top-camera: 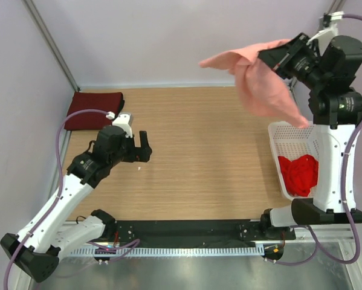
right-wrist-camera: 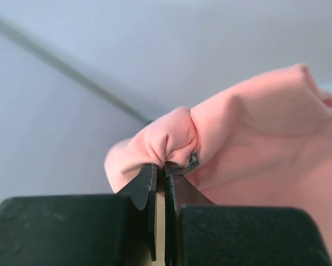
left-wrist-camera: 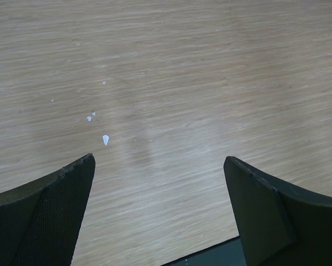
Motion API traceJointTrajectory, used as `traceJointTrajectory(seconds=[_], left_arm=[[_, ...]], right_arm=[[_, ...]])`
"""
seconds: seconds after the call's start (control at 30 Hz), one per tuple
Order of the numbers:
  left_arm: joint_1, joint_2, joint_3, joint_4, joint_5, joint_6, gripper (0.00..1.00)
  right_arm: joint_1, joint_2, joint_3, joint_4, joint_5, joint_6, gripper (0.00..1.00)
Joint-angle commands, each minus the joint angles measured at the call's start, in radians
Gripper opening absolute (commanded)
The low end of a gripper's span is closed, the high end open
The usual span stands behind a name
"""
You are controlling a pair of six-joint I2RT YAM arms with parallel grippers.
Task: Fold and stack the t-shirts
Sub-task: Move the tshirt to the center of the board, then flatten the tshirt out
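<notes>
My right gripper (top-camera: 271,55) is raised high at the back right and shut on the salmon-pink t-shirt (top-camera: 262,78), which hangs bunched from it above the table; the right wrist view shows the cloth (right-wrist-camera: 254,127) pinched between the fingertips (right-wrist-camera: 164,166). The dark maroon t-shirt (top-camera: 93,110) lies folded at the back left corner. The bright red t-shirt (top-camera: 298,174) lies crumpled in the white basket (top-camera: 280,136) at the right. My left gripper (top-camera: 143,146) is open and empty, well above bare wood at the left; its view shows only tabletop between the fingers (left-wrist-camera: 160,166).
The wooden table (top-camera: 199,157) has walls at the back and left. Small white specks (left-wrist-camera: 105,139) lie on the wood ahead of the left gripper. A black strip with the arm bases (top-camera: 187,231) runs along the near edge.
</notes>
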Motion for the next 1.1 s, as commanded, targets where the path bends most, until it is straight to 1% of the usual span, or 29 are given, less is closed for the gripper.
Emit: traceJointTrajectory(seconds=[0.0, 0.03, 0.07, 0.1, 0.17, 0.2, 0.23, 0.27, 0.3, 0.33, 0.37, 0.4, 0.43, 0.47, 0.57, 0.6, 0.63, 0.67, 0.7, 0.73, 0.77, 0.8, 0.9, 0.97, 1.0, 1.03, 1.07], left_arm=[[0.005, 0.013, 0.049, -0.026, -0.081, -0.045, 0.99], [0.010, 0.016, 0.055, -0.032, -0.085, -0.048, 0.99], [0.010, 0.019, 0.058, -0.035, -0.085, -0.054, 0.99], [0.010, 0.021, 0.061, -0.047, -0.090, -0.066, 0.99], [0.011, 0.024, 0.075, -0.063, -0.098, -0.086, 0.99], [0.010, 0.025, 0.080, -0.075, -0.111, -0.098, 0.99], [0.011, 0.025, 0.087, -0.099, -0.118, -0.124, 0.99], [0.011, 0.025, 0.087, -0.113, -0.121, -0.137, 0.99], [0.011, 0.016, 0.086, -0.123, -0.125, -0.149, 0.99], [0.013, 0.013, 0.081, -0.132, -0.127, -0.172, 0.99], [0.011, 0.005, 0.065, -0.129, -0.124, -0.181, 0.99], [0.011, -0.004, 0.054, -0.123, -0.112, -0.192, 0.99], [0.011, -0.004, 0.040, -0.103, -0.104, -0.209, 0.99], [0.011, -0.004, 0.014, -0.089, -0.096, -0.223, 0.99], [0.013, 0.041, -0.018, -0.035, -0.041, -0.261, 0.98], [0.014, 0.060, -0.021, -0.023, -0.020, -0.269, 0.97], [0.014, 0.100, -0.024, -0.009, 0.034, -0.286, 0.96], [0.014, 0.120, -0.037, 0.030, 0.058, -0.292, 0.94], [0.014, 0.139, -0.047, 0.052, 0.082, -0.301, 0.93], [0.014, 0.156, -0.055, 0.075, 0.091, -0.307, 0.93], [0.014, 0.194, -0.064, 0.113, 0.126, -0.319, 0.92], [0.016, 0.212, -0.072, 0.130, 0.125, -0.326, 0.91], [0.026, 0.303, -0.066, 0.184, 0.128, -0.350, 0.90], [0.039, 0.369, -0.057, 0.210, 0.170, -0.359, 0.88], [0.046, 0.389, -0.052, 0.228, 0.184, -0.365, 0.87], [0.054, 0.406, -0.041, 0.239, 0.198, -0.369, 0.85], [0.078, 0.424, -0.040, 0.247, 0.206, -0.370, 0.84]], right_arm=[[0.099, -0.047, -0.100, 0.145, -0.137, 0.076, 0.01], [0.146, -0.068, -0.216, 0.220, -0.147, 0.092, 0.01], [0.166, -0.100, -0.273, 0.245, -0.152, 0.099, 0.01], [0.192, -0.114, -0.389, 0.261, -0.149, 0.099, 0.01], [0.264, -0.149, -0.514, 0.267, -0.125, 0.061, 0.01], [0.287, -0.162, -0.658, 0.261, -0.109, 0.042, 0.02], [0.309, -0.172, -0.737, 0.258, -0.064, 0.022, 0.05], [0.353, -0.185, -0.813, 0.246, -0.039, -0.005, 0.15], [0.373, -0.195, -0.952, 0.233, -0.011, -0.021, 0.20], [0.396, -0.194, -1.007, 0.197, 0.048, -0.038, 0.22], [0.427, -0.193, -1.053, 0.180, 0.075, -0.074, 0.29], [0.435, -0.183, -1.117, 0.155, 0.104, -0.087, 0.34], [0.438, -0.183, -1.139, 0.117, 0.153, -0.093, 0.39], [0.438, -0.185, -1.154, 0.103, 0.183, -0.094, 0.48], [0.439, -0.211, -1.164, 0.094, 0.256, -0.102, 0.60], [0.439, -0.212, -1.144, 0.094, 0.270, -0.104, 0.62], [0.439, -0.214, -1.130, 0.094, 0.286, -0.108, 0.64], [0.438, -0.214, -1.118, 0.101, 0.303, -0.111, 0.65], [0.439, -0.211, -1.100, 0.118, 0.306, -0.128, 0.65], [0.438, -0.194, -1.095, 0.174, 0.305, -0.137, 0.66], [0.438, -0.182, -1.093, 0.208, 0.303, -0.150, 0.65], [0.438, -0.162, -1.089, 0.263, 0.297, -0.169, 0.62], [0.456, -0.085, -1.041, 0.267, 0.253, -0.180, 0.55], [0.543, -0.077, -1.035, 0.255, 0.282, -0.205, 0.54], [0.577, -0.081, -1.041, 0.241, 0.350, -0.210, 0.54], [0.653, -0.082, -1.047, 0.229, 0.381, -0.205, 0.54], [0.677, -0.084, -1.061, 0.212, 0.426, -0.194, 0.55]])
